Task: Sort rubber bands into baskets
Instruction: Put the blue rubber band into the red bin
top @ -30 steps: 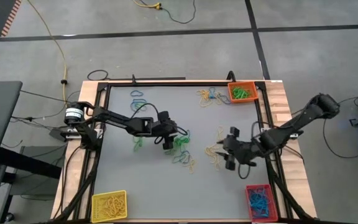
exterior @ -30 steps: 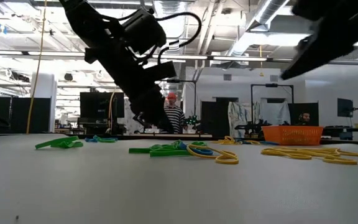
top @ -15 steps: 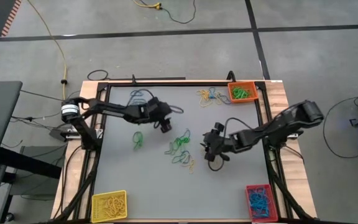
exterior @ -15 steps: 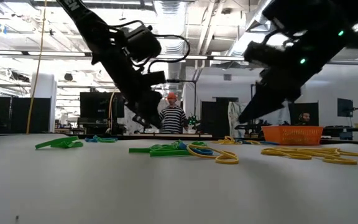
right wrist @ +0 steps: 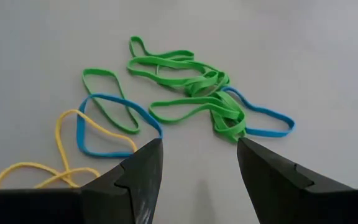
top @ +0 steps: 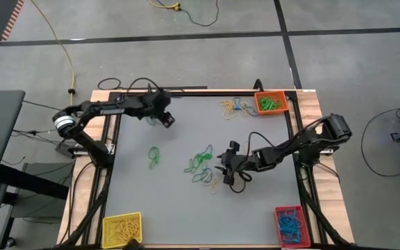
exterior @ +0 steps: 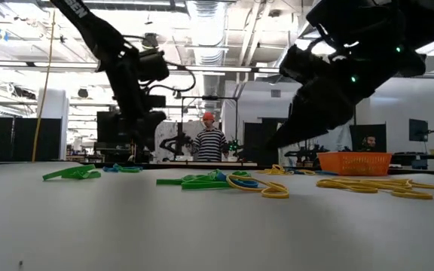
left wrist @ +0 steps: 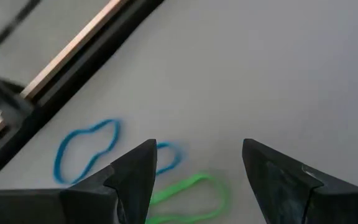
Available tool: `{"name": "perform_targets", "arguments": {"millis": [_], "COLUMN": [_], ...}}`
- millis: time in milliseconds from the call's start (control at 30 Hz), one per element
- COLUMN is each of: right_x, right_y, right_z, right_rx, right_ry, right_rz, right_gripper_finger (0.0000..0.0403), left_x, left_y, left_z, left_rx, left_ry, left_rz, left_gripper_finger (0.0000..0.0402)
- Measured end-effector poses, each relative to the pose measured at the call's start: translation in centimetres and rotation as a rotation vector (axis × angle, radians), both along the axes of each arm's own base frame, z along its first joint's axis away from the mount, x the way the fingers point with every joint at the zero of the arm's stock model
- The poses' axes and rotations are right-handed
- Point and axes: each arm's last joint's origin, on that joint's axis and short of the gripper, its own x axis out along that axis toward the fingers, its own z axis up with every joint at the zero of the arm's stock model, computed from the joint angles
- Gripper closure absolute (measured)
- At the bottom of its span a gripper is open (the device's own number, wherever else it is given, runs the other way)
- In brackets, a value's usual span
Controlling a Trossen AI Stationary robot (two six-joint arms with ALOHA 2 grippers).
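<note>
Green rubber bands (right wrist: pixel 185 84) before right claw (right wrist: pixel 199 177), blue, yellow alongside

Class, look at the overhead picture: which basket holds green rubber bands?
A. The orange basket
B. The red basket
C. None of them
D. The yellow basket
A: in the high view the orange basket at the table's far right corner holds green rubber bands, while the yellow basket holds yellow ones and the red basket mostly blue ones.
</note>
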Motion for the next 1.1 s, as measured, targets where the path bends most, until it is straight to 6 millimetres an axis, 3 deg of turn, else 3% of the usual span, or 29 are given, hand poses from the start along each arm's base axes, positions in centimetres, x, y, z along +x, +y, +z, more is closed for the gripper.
{"name": "perform_targets", "arguments": {"millis": [167, 400, 633, 867, 967, 1100], "right_x": [-0.1, -0.2, -0.2, 0.0, 0.0, 0.0], "right_y": [0.0, 0.0, 0.0, 0.0, 0.0, 0.0], "right_z": [1.0, 1.6, 1.6, 1.8, 1.8, 1.8], "right_rx": [0.003, -0.008, -0.009, -0.015, -0.015, -0.017], "right_ry": [-0.039, -0.054, -0.054, -0.082, -0.081, -0.076], "right_rz": [0.004, 0.017, 0.016, 0.024, 0.025, 0.025], "right_gripper_finger": [0.0168, 0.0168, 0.0168, 0.0168, 0.0168, 0.0168], "left_x": [-1.6, -2.2, -2.2, -1.2, -1.1, -1.1], "left_y": [1.8, 2.5, 3.0, 3.8, 4.0, 4.1], "left_z": [-1.0, -2.0, -2.1, -4.4, -4.4, -4.3], "left_rx": [-0.087, -0.147, -0.135, -0.199, -0.188, -0.184], "left_ry": [0.008, 0.021, 0.000, 0.034, 0.041, 0.026], "left_rz": [0.062, 0.079, 0.089, 0.065, 0.065, 0.032], "left_gripper_finger": [0.0173, 0.0173, 0.0173, 0.0177, 0.0202, 0.0279]}}
